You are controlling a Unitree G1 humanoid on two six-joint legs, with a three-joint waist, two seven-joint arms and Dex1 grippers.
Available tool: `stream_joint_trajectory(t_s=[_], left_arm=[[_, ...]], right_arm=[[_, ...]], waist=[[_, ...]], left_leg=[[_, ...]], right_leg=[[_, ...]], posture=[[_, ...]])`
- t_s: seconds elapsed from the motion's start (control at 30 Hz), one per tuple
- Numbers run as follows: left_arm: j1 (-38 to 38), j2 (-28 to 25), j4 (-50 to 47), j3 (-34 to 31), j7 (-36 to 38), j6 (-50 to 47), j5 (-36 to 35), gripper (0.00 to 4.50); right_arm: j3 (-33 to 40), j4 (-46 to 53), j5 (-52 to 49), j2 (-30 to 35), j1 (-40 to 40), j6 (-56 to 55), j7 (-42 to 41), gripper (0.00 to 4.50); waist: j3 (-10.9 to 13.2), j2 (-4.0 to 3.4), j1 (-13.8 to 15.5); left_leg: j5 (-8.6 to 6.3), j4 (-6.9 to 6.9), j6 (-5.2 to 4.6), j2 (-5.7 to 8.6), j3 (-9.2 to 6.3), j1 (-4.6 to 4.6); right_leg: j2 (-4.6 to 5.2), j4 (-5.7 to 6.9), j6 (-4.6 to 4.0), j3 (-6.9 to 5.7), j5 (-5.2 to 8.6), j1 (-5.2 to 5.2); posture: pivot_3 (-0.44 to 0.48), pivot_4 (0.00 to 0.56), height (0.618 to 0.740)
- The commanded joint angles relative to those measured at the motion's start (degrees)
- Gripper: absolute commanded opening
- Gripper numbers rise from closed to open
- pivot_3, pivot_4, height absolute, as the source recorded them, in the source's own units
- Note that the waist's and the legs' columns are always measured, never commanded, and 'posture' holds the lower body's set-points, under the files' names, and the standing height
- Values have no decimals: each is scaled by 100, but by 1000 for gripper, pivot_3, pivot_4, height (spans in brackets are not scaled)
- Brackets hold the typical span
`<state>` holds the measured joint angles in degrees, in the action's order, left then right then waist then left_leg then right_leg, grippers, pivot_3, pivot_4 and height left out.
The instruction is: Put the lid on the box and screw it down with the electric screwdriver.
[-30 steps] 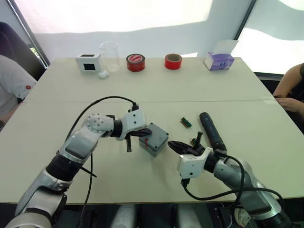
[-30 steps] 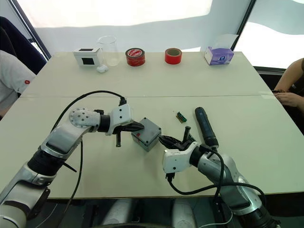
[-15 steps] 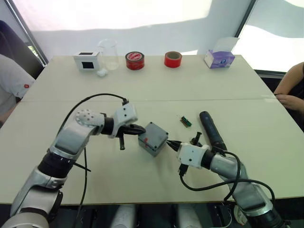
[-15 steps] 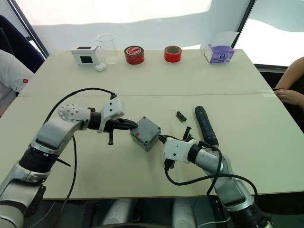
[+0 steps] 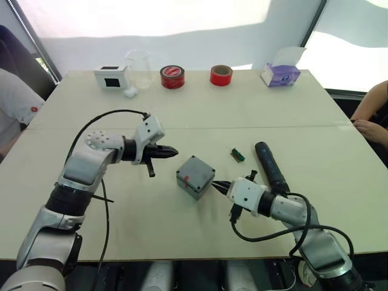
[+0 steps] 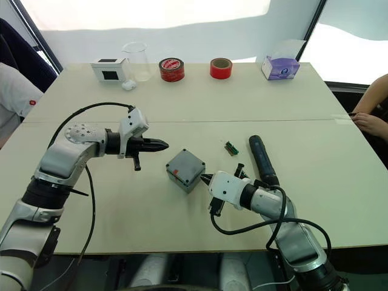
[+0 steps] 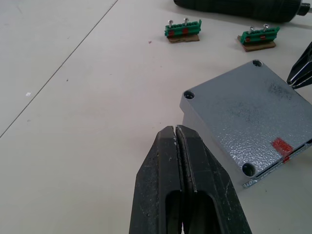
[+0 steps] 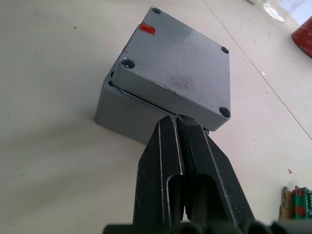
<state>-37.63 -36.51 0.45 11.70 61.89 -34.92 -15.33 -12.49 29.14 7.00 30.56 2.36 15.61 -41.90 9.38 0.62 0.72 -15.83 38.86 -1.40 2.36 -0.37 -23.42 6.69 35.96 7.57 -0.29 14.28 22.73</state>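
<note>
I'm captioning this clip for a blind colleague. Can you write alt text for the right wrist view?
A grey lid with a red mark sits slightly askew on a small grey box on a pale table. The right gripper, its black fingers shut together, has its tips at the box's near edge under the lid.

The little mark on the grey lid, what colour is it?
Red. The mark sits near one corner of the lid, clearest in the right wrist view.
</note>
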Motion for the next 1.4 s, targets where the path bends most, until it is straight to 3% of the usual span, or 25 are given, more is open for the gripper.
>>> stream_joint_trajectory(t_s=[0.03,1.4], left_arm=[[91,39,-94,154,23,143,104,0],[220,27,-416,368,141,141,294,0]], right_arm=[[132,240,-119,22,101,31,68,47],[-250,197,-325,-54,361,247,81,47]], waist=[[0,0,-8],[8,0,-9]], left_leg=[[0,0,0,0,0,0],[0,-2,0,-1,0,-1]], right_leg=[[0,0,0,0,0,0],[0,-1,-3,0,2,4]], posture=[[0,150,740],[0,150,740]])
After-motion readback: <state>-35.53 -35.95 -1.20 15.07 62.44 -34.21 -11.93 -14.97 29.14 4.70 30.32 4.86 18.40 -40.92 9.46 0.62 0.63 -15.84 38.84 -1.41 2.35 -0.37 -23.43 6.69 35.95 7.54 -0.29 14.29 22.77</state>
